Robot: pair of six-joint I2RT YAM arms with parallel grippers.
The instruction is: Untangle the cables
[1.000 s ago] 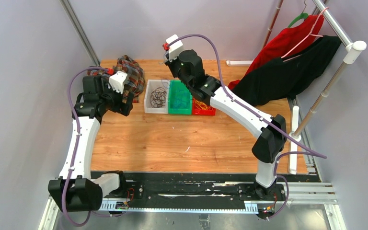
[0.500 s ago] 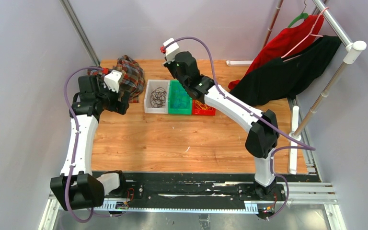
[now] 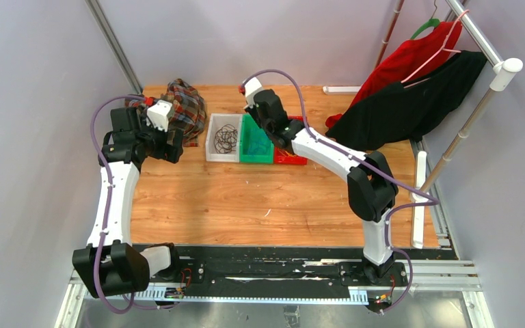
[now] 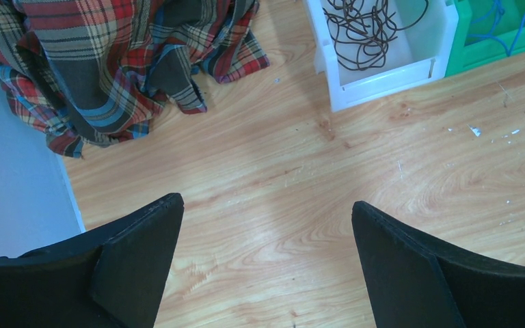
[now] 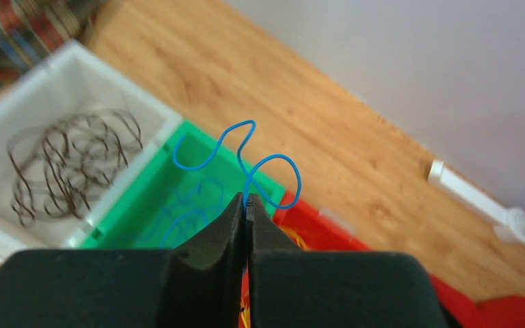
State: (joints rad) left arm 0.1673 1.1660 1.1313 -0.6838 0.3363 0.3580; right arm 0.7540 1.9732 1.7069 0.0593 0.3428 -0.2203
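Right tool [image 5: 247,202] pinches blue cable [image 5: 238,154] above green bin [image 5: 137,198]; left tool [image 4: 266,205] gapes empty

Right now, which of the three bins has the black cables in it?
The white bin, leftmost in the row and nearest the plaid cloth. The middle green bin holds blue cables; the red bin is rightmost.

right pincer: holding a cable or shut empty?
Shut on the blue cable: the right pincer has its fingers pressed together, wire pinched between them.

Pale walls [image 3: 198,34] surround a wooden table [image 3: 246,198]; garments [image 3: 410,102] hang from a rail [image 3: 478,34] beside it.
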